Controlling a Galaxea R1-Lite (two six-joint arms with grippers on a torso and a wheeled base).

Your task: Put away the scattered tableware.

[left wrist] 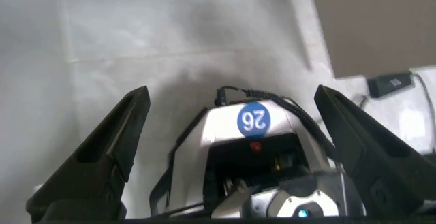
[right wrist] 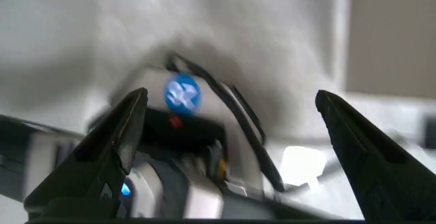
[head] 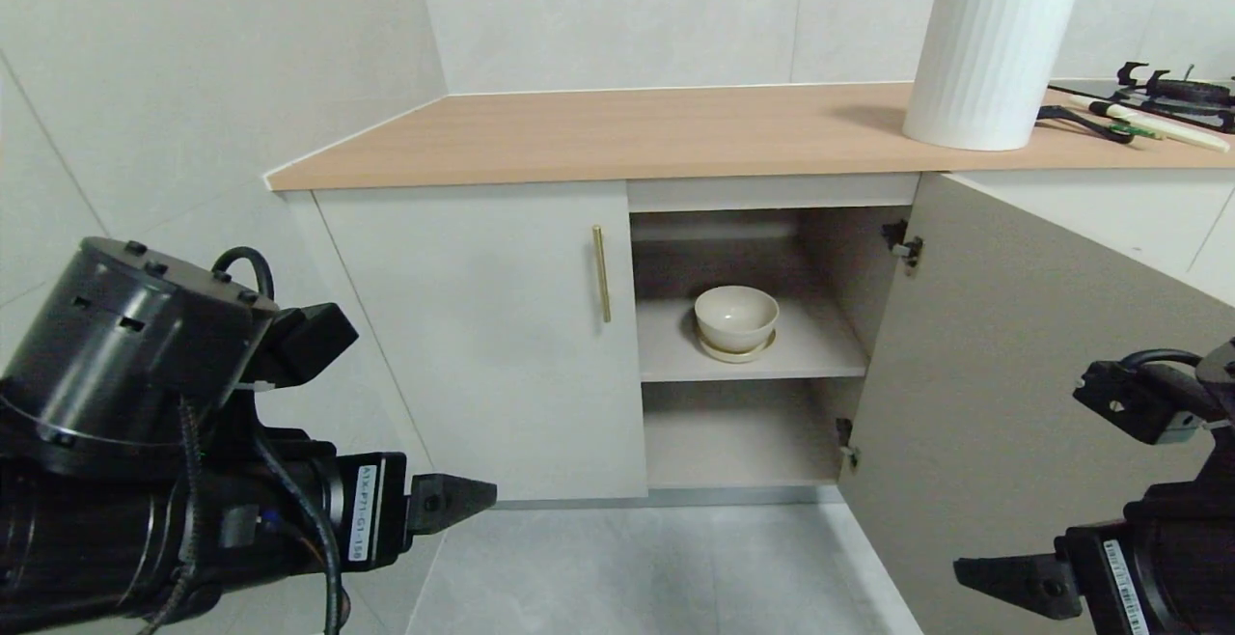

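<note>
Though its saucer (head: 735, 356) is half hidden beneath it, the bowl (head: 736, 315) sits on the upper shelf (head: 820, 345) of the cabinet (head: 482, 345), while left gripper (left wrist: 231, 91) and right gripper (right wrist: 231, 93) gape empty, well apart from it.

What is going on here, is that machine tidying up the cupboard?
Nothing is being held at this moment. The left claw and the right claw are both open and empty, low in front of the cupboard. One door stands open, and inside a bowl sits on a small plate on the upper shelf. A tall white ribbed container stands on the counter above.
</note>
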